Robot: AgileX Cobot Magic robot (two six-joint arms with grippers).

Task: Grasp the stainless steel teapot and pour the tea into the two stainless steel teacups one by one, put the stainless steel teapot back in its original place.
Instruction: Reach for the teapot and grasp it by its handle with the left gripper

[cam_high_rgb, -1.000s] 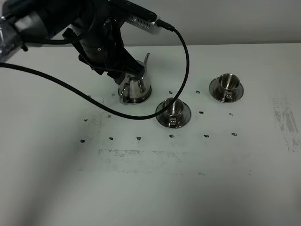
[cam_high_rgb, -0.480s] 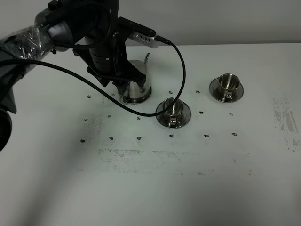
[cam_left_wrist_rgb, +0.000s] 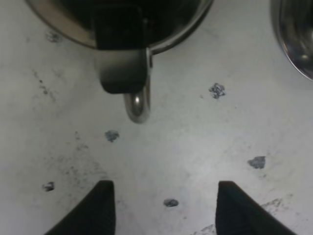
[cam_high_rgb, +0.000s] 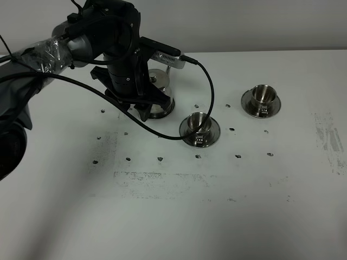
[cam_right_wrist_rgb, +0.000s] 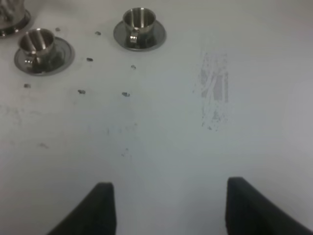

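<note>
The stainless steel teapot [cam_high_rgb: 158, 81] stands on its round steel coaster dish [cam_high_rgb: 164, 112] at the back left, mostly hidden by my left arm. In the left wrist view its loop handle [cam_left_wrist_rgb: 136, 100] hangs below the pot's dark body. My left gripper [cam_left_wrist_rgb: 164, 208] is open and empty, a short way back from the handle and not touching it. The two steel teacups [cam_high_rgb: 198, 124] [cam_high_rgb: 263, 93] stand on their saucers to the right of the pot. They also show in the right wrist view [cam_right_wrist_rgb: 38, 40] [cam_right_wrist_rgb: 137, 18]. No tea is visible. My right gripper [cam_right_wrist_rgb: 168, 208] is open and empty above bare table.
The left arm's black cable [cam_high_rgb: 209, 81] loops over the table and crosses the nearer cup. Small dark marks dot the white table [cam_high_rgb: 173, 216]. A scuffed patch [cam_high_rgb: 325, 135] lies at the right. The rim of the nearer saucer [cam_left_wrist_rgb: 296, 44] shows in the left wrist view.
The teapot already stood on its dish a second ago. It still stands on its dish. The left gripper has drawn back from the handle.
</note>
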